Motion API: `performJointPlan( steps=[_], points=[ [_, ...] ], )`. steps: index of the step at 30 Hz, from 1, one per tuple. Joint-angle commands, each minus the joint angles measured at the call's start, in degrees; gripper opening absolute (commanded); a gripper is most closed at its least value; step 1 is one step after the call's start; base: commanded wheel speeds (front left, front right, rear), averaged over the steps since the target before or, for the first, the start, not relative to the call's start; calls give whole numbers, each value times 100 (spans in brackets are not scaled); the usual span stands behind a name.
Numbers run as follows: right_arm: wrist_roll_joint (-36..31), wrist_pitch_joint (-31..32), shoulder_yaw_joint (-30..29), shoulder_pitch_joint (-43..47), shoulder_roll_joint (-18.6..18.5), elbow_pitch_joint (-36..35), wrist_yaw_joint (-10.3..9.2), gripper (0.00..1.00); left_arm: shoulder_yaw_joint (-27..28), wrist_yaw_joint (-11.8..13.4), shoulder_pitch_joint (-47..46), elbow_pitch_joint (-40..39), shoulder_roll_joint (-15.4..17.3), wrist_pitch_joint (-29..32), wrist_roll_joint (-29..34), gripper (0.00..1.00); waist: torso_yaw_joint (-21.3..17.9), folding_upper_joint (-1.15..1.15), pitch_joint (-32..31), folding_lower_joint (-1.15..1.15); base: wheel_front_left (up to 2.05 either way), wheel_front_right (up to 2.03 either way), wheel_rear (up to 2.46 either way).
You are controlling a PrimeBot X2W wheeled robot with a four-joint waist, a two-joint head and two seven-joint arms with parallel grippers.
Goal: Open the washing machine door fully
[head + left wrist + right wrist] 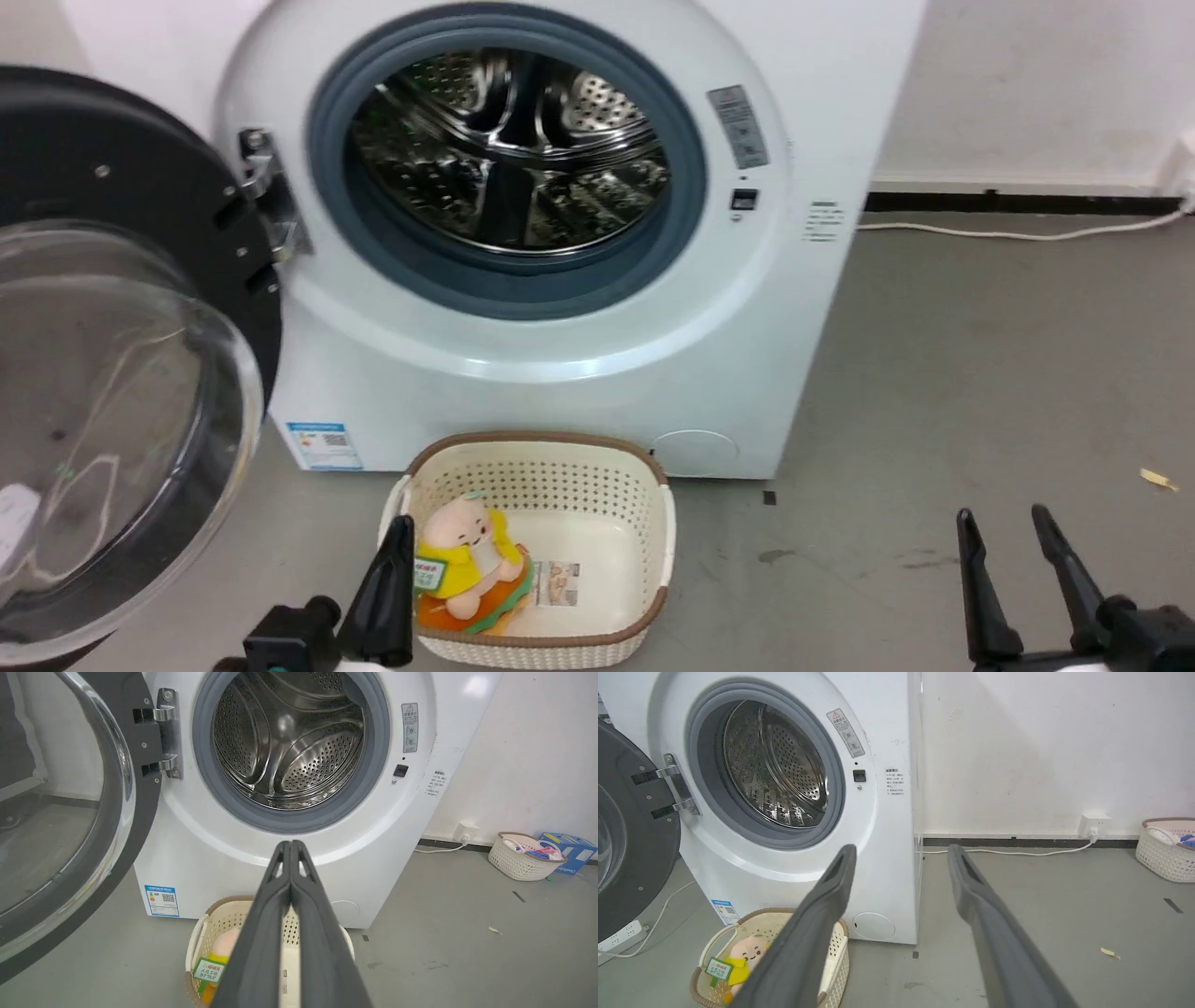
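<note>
Grey floor (934, 373) | washing machine door (159, 196) wide open, black-rimmed, clear-centred | left gripper (289, 845) clenched, empty | right gripper (1002, 515) spread

The grey floor (980, 373) bears the washing machine (560, 392), a cream basket (537, 439) and perhaps a paper scrap (1158, 479).

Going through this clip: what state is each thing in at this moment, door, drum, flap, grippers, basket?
washing machine door: open, swung wide on its hinge.
drum: exposed, nothing seen inside.
round flap: closed.
left gripper: shut, holding nothing.
right gripper: open, holding nothing.
cream basket: upright, a plush toy inside.
</note>
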Motion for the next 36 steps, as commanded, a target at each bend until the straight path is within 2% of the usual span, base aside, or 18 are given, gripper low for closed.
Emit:
performJointPlan(
  steps=[1, 10, 15, 29, 36],
  points=[
    [18, -34, 30, 72, 19, 54, 5, 100, -25, 50, 102, 44, 2, -48, 126, 100, -104, 0, -14, 0, 0, 0, 0],
    [-20, -40, 121, 62, 20, 224, 5, 100, -24, 106, 212, 213, -47, -72, 460, 100, -300, 0, 25, 0, 0, 0, 0],
    [-89, -49, 185, 52, 20, 365, 5, 100, 170, 50, 277, 194, -266, -73, 634, 100, -380, 0, 40, 0, 0, 0, 0],
    [-367, -54, 333, -319, 20, 473, 5, 100, 550, -145, 89, 369, -409, -74, 760, 100, -215, 0, 27, 0, 0, 0, 0],
    [-240, -55, 229, -309, 20, 495, 5, 100, 605, -164, 54, 383, -466, -74, 786, 100, -121, 0, 10, 0, 0, 0, 0]
  ],
)
